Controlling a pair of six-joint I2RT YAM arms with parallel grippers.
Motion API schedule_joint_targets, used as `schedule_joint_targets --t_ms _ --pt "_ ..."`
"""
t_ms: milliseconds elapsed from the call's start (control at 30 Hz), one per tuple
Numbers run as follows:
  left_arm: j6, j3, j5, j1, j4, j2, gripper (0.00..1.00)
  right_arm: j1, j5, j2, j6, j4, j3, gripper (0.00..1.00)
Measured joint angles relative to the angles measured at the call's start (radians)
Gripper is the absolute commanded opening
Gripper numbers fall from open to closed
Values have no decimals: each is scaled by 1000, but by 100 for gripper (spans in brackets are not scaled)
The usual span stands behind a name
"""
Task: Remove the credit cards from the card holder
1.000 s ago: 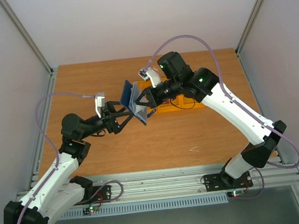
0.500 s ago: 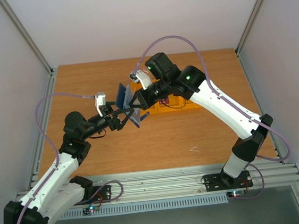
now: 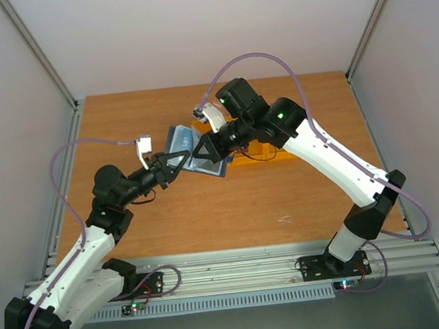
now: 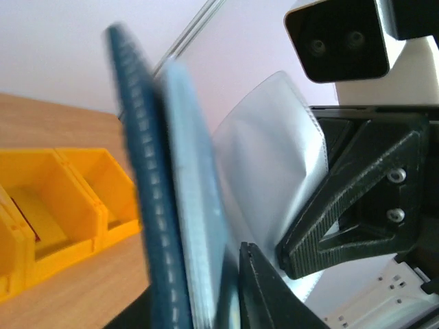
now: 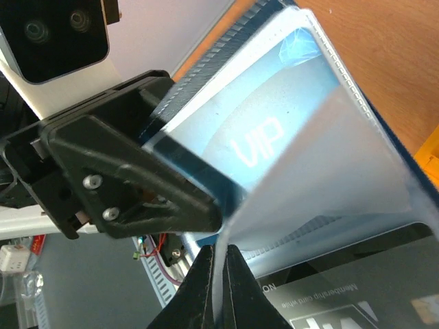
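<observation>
The dark navy card holder (image 3: 197,157) hangs open above the table between both grippers. My left gripper (image 3: 174,163) is shut on the holder's navy cover leaf (image 4: 140,178), with the edge of the blue card (image 4: 206,226) in the same pinch. That blue card (image 5: 254,147) reads VIP and lies in a clear sleeve. My right gripper (image 3: 206,148) is shut on a clear sleeve (image 5: 329,185) of the holder, its fingertips (image 5: 236,281) pinching the thin plastic. A black card (image 5: 357,305) shows in a lower sleeve. No red card shows.
Orange plastic bins (image 3: 264,153) stand on the wooden table (image 3: 301,195) just behind and right of the holder, and show at the left of the left wrist view (image 4: 62,205). Grey walls with metal posts close in the back and sides.
My left gripper has gone from wide open to shut on the holder's leaf. The holder is in much the same place, but it now lies flatter and more spread.
</observation>
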Motion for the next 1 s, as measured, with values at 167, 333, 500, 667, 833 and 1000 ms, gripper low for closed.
schedule_joint_targets --t_ms 167,333,500,667,833,1000 --pt "-20 0 7 0 6 -2 0 4 3 -11 -4 24 -25 8" --pt "-26 0 -6 3 3 -3 0 3 87 -101 15 40 -128 47" --pt "12 0 -24 7 2 -18 0 -55 181 -299 90 112 -352 98" --pt "56 1 -19 7 3 -25 0 -97 143 -385 120 226 -494 98" --pt "57 17 -19 7 3 -26 0 -97 49 -387 137 422 -604 98" --pt "35 50 -15 7 16 -28 0 -97 -27 -370 201 609 -654 98"
